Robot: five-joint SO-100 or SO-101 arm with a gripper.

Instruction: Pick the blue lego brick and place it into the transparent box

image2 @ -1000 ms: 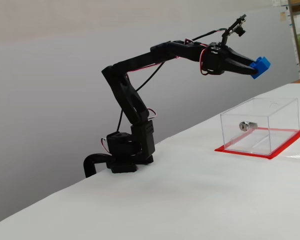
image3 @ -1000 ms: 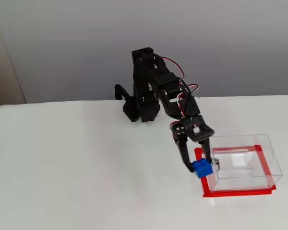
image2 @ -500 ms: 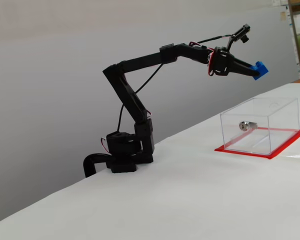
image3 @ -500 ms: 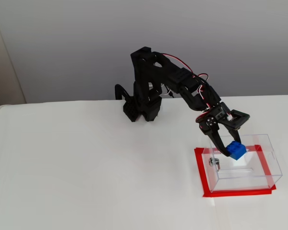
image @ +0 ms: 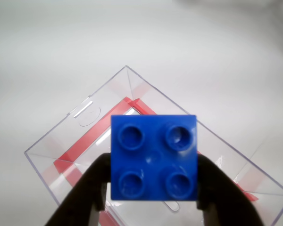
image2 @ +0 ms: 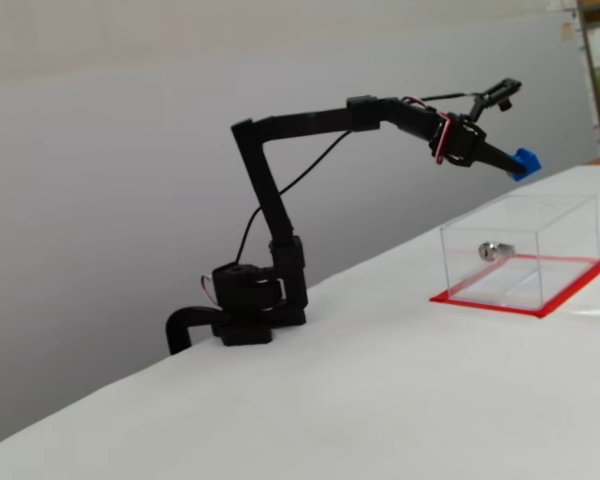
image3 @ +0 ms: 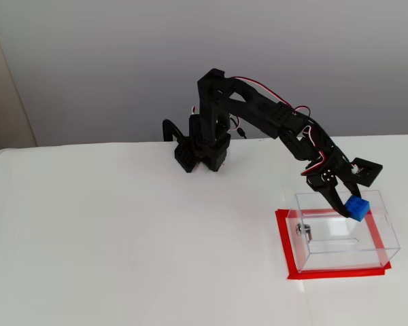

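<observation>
My black gripper (image: 153, 188) is shut on the blue lego brick (image: 153, 157), studs facing the wrist camera. It holds the brick in the air above the open top of the transparent box (image: 85, 141). In a fixed view the brick (image2: 525, 163) hangs above the box (image2: 560, 225), which has a silver lock (image2: 491, 250) on its wall and red tape around its base. In another fixed view the gripper (image3: 350, 209) holds the brick (image3: 358, 208) over the box's far right part (image3: 387, 234), near its rim.
The white table (image3: 122, 244) carries the arm's black base (image3: 200, 153) at its far edge. A grey wall stands behind. The red tape (image3: 282, 244) sticks out around the box.
</observation>
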